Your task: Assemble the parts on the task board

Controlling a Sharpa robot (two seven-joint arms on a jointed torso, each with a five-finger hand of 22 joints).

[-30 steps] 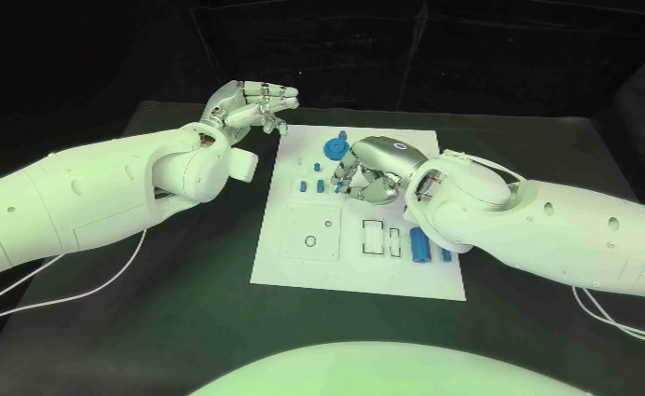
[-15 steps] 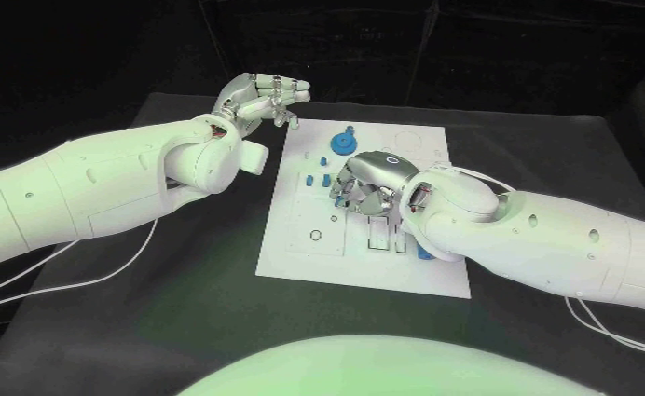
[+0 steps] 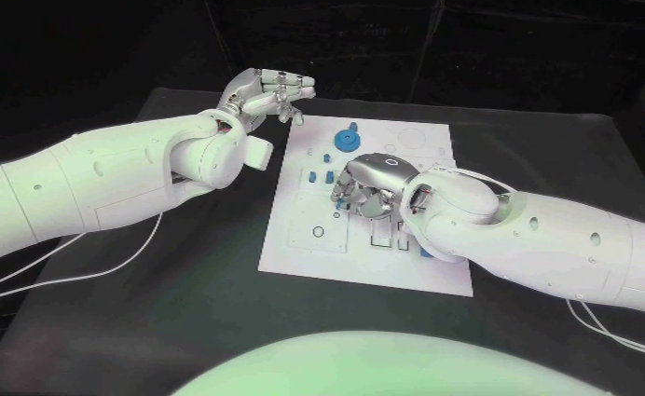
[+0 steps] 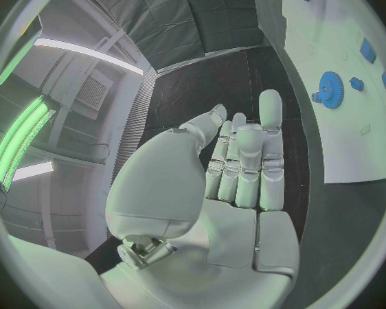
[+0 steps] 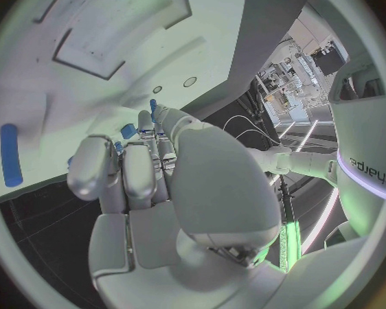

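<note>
Overhead, the table point(image 3: 161, 321) carries the board point(image 3: 417, 149) at its centre, long axis running away from the robot.

Right arm point(image 3: 565, 242) enters from the right and lies across the near right part of the board. Right hand point(image 3: 370, 186) is palm-down over the board's middle, fingers curled in toward the surface; wrist view shows the fingertips point(image 5: 154, 120) at or just above the white plate beside a small blue part point(image 5: 128, 130). Cannot tell whether that part is pinched or only next to the fingers.

Left arm point(image 3: 108, 182) enters from the left. Left hand point(image 3: 267, 93) is off the board, raised above the table near the board's far left corner. Fingers point(image 4: 244, 151) partly bent and close together, only the index nearly straight, thumb apart; nothing in it.

Parts on board: blue gear point(image 3: 347, 141) on the far half, between the two hands, also in the left wrist view point(image 4: 330, 89). Small blue pieces point(image 3: 320, 175) in a row just left of the right hand. Blue cylinder point(image 5: 10, 154) lying flat on the board, well apart from the fingertips. Rectangular recesses point(image 3: 390, 239) on the near half, partly under the right wrist.
</note>
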